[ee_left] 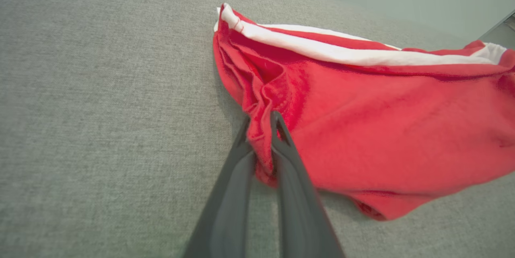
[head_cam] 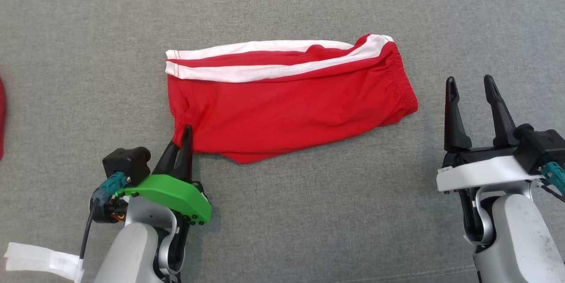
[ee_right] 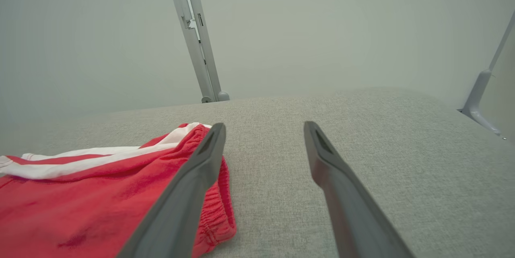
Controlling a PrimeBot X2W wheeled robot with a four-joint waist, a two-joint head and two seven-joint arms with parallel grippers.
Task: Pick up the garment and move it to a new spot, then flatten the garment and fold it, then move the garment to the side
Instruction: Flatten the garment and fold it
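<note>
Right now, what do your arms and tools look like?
Each tool has two long pointed black fingers. The left tool sits on a green plate, the right tool on a white plate. Both arms are pale grey with black boxes and teal plugs. The left arm trails a black cable.

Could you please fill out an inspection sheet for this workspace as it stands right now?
Surface: grey woven table top, even, no stains seen.
Job's things: red shorts with white side stripes, lying roughly flat, bunched at the gripped corner.
Clutter: a red thing cut off at the far left edge, cannot tell what; white tape at the lower left.
Grippers: left gripper shut on the shorts' near left corner; right gripper open, holding nothing, beside the waistband and apart from it.
Cables: black cable hanging at the left wrist; teal plugs on both wrists.
Surroundings: pale wall, grey metal posts behind the table.
</note>
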